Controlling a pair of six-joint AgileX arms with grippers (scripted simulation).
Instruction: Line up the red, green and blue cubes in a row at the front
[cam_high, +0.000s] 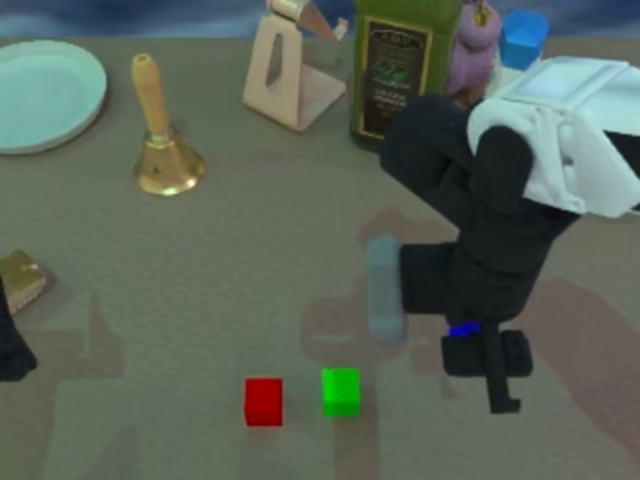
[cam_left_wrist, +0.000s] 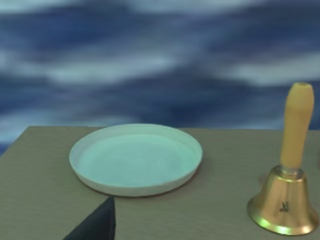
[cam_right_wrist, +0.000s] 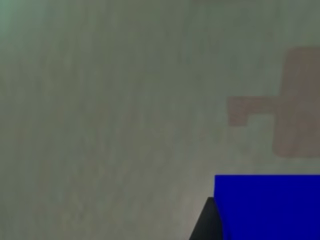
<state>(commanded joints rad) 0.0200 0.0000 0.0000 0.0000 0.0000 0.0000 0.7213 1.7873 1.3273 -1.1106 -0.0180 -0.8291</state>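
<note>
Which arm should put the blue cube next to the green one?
The right arm. Its gripper already holds the blue cube, just right of the green cube and red cube. The left arm sits parked at the table's left edge.

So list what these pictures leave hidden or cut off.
- Blue cube: top view shows only a sliver under the right arm; the right wrist view cuts it at the frame edge.
- Right gripper: its own wrist covers its grip in the top view.
- Left gripper: cut off at the top view's left edge.
- Olive oil bottle: top out of frame.
</note>
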